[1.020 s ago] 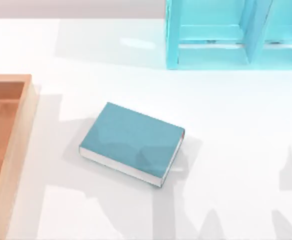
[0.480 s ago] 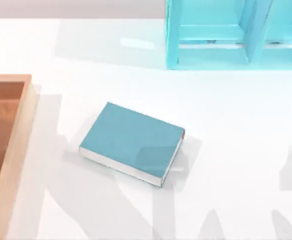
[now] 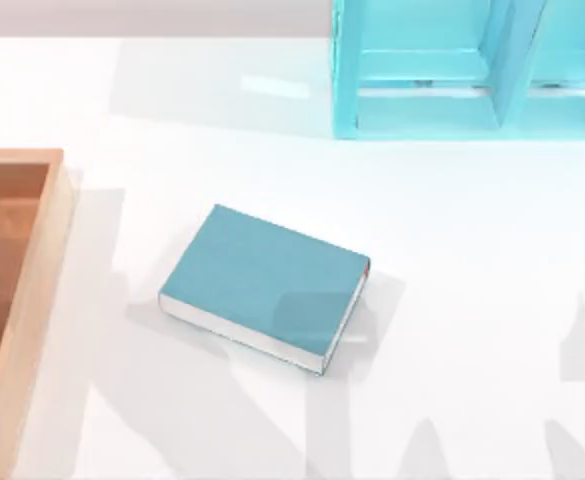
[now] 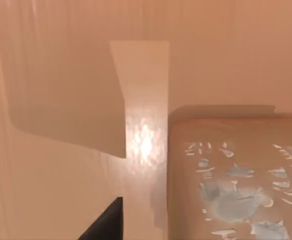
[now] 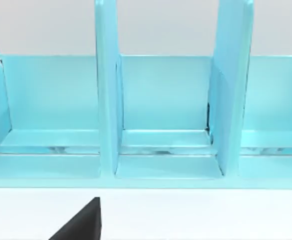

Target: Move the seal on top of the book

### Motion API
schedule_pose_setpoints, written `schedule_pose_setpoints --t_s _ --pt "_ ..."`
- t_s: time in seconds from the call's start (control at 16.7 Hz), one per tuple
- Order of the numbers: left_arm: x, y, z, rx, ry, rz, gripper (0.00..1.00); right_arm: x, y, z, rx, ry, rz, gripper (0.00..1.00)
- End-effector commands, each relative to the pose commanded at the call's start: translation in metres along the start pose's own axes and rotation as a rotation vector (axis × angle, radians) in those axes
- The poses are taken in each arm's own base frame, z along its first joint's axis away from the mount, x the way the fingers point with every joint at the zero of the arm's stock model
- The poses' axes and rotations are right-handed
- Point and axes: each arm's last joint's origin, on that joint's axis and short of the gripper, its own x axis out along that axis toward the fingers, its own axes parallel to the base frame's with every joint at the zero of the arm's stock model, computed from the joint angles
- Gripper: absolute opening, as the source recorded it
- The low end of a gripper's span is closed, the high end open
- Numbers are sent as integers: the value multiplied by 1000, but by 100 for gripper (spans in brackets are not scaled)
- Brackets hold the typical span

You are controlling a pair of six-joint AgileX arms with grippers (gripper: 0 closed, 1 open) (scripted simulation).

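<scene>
The teal-blue book (image 3: 264, 284) lies flat and slightly turned near the middle of the table, with nothing on its cover. In the left wrist view a brown block with rounded edges and pale flecks, the seal (image 4: 235, 175), sits very close on orange-brown wood. A dark part of my left gripper (image 4: 104, 224) shows beside it at the picture's edge. A dark part of my right gripper (image 5: 81, 223) shows in the right wrist view above the white table, facing the cyan shelf.
A large orange-brown wooden tray (image 3: 34, 300) stands at the table's left edge. A bright cyan shelf unit (image 3: 422, 70) stands at the back right, its compartments (image 5: 163, 110) open toward the right wrist camera. Arm shadows fall across the front of the table.
The book has not moved. The arm shadows on the table's left and inside the tray have shifted, and the shadow on the book's cover has stayed in about the same place.
</scene>
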Motion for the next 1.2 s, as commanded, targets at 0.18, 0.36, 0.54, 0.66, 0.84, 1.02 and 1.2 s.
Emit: schedule_pose_setpoints --t_s 0.18,0.36,0.54,0.66,0.84,1.02,1.2 --pt "0 0 0 0 0 0 47 0 0 0 0 0 0 100" --pt "0 0 0 0 0 0 25 0 0 0 0 0 0 100" --pt "0 0 0 0 0 0 2 0 0 0 0 0 0 100" --pt "0 0 0 0 0 0 0 0 0 0 0 0 0 100" --pt "0 0 0 0 0 0 0 0 0 0 0 0 0 100" --pt "0 0 0 0 0 0 0 0 0 0 0 0 0 100" --pt "-4 0 1 -1 -2 -1 0 0 0 0 0 0 0 100"
